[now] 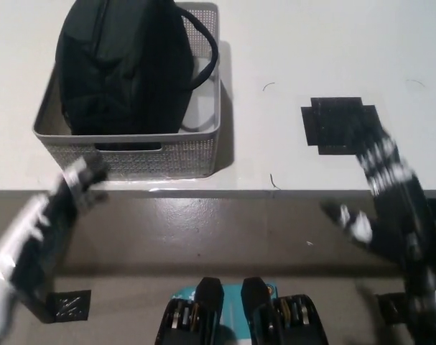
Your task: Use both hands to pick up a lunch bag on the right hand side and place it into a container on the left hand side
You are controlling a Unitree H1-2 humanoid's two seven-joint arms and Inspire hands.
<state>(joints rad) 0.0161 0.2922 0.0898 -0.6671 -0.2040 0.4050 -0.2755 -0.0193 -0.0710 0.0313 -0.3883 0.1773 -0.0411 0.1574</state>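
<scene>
Nearest, both arms are blurred, the hands raised above table height: the white left hand at lower left and the black right hand at lower right, neither touching anything; I cannot tell how their fingers sit. Farther off, the black soft lunch bag sits inside the grey woven plastic container on the white table, near a black square patch. The placing looks done; what is left seems to be bringing the arms to rest.

- White desk across the upper part, evenly lit.
- Black square patch on its right side.
- Brown-grey floor below the front edge.
- Small black marker on floor, lower left.
</scene>
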